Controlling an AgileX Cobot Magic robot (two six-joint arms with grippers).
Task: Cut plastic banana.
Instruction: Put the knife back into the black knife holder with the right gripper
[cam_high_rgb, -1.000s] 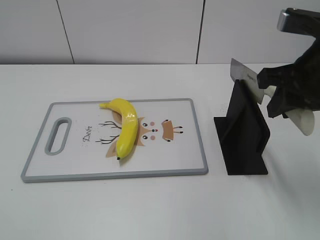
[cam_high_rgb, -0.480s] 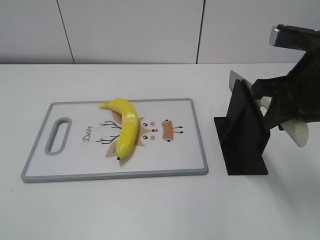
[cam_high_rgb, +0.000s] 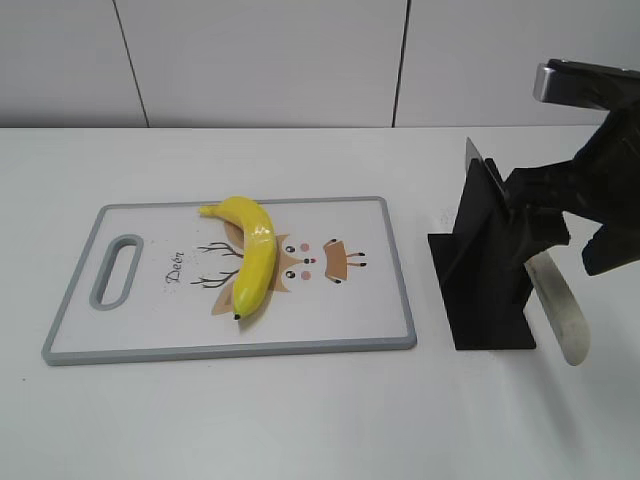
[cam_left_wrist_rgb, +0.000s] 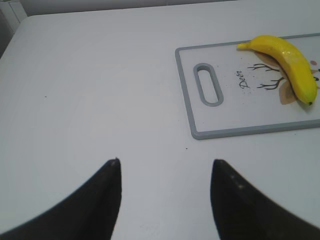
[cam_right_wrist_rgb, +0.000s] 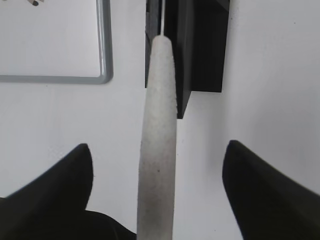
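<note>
The plastic banana (cam_high_rgb: 252, 258) lies whole on the grey-rimmed cutting board (cam_high_rgb: 385, 300), its dark tip toward the front; it also shows in the left wrist view (cam_left_wrist_rgb: 290, 65). A knife with a whitish handle (cam_high_rgb: 558, 305) sits with its blade in the black stand (cam_high_rgb: 485, 275), handle slanting down to the right. My right gripper (cam_high_rgb: 565, 238) is open around that handle (cam_right_wrist_rgb: 157, 125); both fingers stand well clear of it (cam_right_wrist_rgb: 157, 160). My left gripper (cam_left_wrist_rgb: 165, 162) is open and empty over bare table left of the board (cam_left_wrist_rgb: 225, 120).
The black stand (cam_right_wrist_rgb: 200, 45) is on the white table just right of the board's corner (cam_right_wrist_rgb: 102, 75). A white panelled wall runs behind the table.
The knife blade has sunk lower into the stand and its handle has swung from high right down to a steep slant. The right gripper has shifted slightly with it. The banana has not moved.
</note>
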